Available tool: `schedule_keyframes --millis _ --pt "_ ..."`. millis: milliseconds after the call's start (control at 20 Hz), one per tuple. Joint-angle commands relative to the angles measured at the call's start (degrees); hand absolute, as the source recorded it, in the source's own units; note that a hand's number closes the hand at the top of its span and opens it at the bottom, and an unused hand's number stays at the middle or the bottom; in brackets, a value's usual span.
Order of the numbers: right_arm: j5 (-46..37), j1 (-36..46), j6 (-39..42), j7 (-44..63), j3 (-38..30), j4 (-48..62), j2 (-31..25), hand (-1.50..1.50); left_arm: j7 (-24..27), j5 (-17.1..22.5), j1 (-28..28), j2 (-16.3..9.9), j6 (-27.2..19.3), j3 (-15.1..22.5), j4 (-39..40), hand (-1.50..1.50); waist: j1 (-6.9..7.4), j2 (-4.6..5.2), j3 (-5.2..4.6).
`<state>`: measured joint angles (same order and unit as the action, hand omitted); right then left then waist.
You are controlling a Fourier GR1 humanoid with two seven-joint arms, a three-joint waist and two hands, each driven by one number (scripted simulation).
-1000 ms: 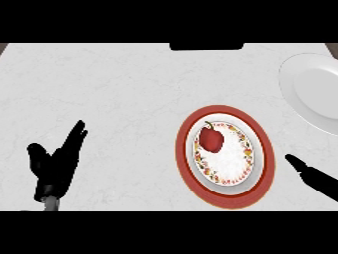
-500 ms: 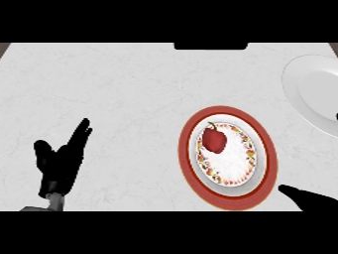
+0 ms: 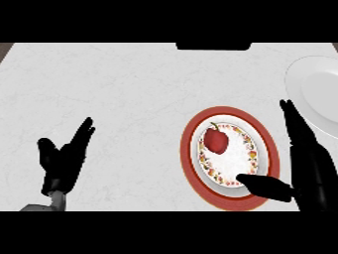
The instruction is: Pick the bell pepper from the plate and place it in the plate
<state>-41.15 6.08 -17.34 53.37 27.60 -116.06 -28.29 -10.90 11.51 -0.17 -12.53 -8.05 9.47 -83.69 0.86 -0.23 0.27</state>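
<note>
Red and glossy, the bell pepper (image 3: 217,140) lies in the upper left part of the red-rimmed patterned plate (image 3: 231,199), its long axis near vertical in the frame with the green stem toward the top. A plain white plate (image 3: 325,99) sits at the upper right on the white marbled counter (image 3: 128,89). The right hand (image 3: 307,163), lower right, is spread wide around the patterned plate's right edge, thumb over the rim, holding nothing. The left hand (image 3: 63,161) rests open at lower left.
</note>
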Motion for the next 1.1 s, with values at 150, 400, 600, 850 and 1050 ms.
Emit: schedule_keyframes --millis 150,400,600,850,1050 --pt "-3.0 6.9 7.0 6.0 3.0 7.4 9.6 -1.50 -0.6 -0.6 0.5 2.4 0.8 0.9 1.9 0.00 -0.48 0.30 -0.30" --pt "-5.6 6.5 5.5 4.7 3.7 12.6 16.2 -1.50 -0.9 -0.5 0.2 1.6 2.1 -1.5 1.9 0.00 -0.67 0.24 -0.28" --pt "-8.5 5.9 2.3 0.3 3.6 18.0 18.9 -1.50 -0.6 -0.2 2.2 1.9 3.5 -1.5 1.1 0.00 -0.60 0.23 -0.27" --pt "-14.0 4.9 4.7 4.1 4.3 20.3 20.0 -1.50 -2.7 0.1 -0.6 1.7 3.5 -3.5 2.0 0.00 -0.90 0.24 -0.29" --pt "-13.7 5.5 7.0 2.9 0.0 20.1 19.9 -1.50 -1.0 -0.6 0.6 2.1 4.5 -3.9 1.8 0.00 -0.95 0.22 -0.28"
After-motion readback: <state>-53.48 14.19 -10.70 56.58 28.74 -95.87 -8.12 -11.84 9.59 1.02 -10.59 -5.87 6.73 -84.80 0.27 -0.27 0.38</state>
